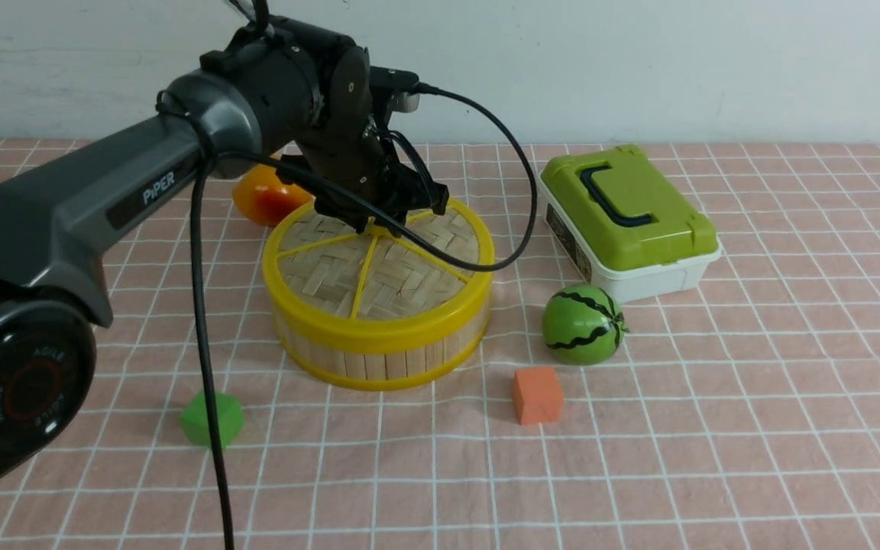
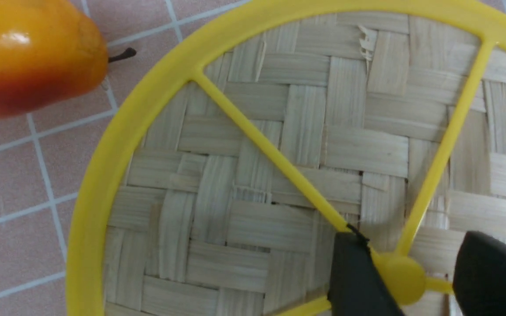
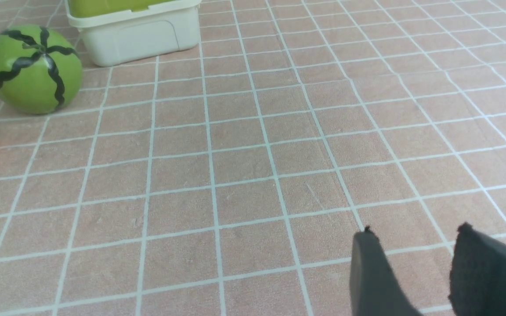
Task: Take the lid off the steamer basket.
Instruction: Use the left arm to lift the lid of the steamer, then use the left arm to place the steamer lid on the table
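Observation:
The steamer basket [image 1: 386, 359] stands mid-table, a round tub with a wooden-slat wall and yellow rims. The lid [image 1: 379, 263], woven bamboo with a yellow rim and spokes, lies on top of it. My left gripper [image 1: 398, 210] is down over the lid's far half. In the left wrist view the left gripper [image 2: 411, 239] is open, its two black fingers on either side of the lid's [image 2: 279, 145] yellow hub [image 2: 400, 276]. One finger [image 2: 354, 272] overlaps the hub; a gap shows at the other. The right gripper [image 3: 415, 231] is open over bare cloth, holding nothing.
An orange-yellow toy fruit [image 1: 268, 195] lies behind the basket on the left. A white box with a green lid [image 1: 627, 218] sits at the right, a toy watermelon [image 1: 583, 325] and an orange cube [image 1: 537, 395] in front of it. A green block [image 1: 211, 418] lies front left.

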Tool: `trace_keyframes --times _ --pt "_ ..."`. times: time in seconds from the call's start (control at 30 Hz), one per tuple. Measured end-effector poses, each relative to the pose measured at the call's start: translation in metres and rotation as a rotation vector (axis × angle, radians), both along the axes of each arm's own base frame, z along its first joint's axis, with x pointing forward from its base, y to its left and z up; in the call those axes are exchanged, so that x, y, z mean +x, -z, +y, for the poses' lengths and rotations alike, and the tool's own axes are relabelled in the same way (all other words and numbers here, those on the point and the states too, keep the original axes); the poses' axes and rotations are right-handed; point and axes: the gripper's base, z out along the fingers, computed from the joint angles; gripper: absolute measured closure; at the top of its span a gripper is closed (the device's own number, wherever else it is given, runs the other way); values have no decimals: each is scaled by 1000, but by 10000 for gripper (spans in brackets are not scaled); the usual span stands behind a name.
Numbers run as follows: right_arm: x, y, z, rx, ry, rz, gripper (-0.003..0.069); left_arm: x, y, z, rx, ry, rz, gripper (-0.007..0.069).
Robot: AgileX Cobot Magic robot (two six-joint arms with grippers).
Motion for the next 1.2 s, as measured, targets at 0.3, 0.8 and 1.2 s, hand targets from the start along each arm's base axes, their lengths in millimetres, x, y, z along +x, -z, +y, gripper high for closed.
trace_keyframes --times 0.3,0.8,1.2 --pt "0 0 0 0 0 0 418 0 0 0 -1 0 -3 480" --pt "0 0 0 0 0 0 418 -8 -27 3 -46 -34 -36 515" --pt "0 0 0 0 0 0 418 -71 -167 65 143 -144 -360 515"
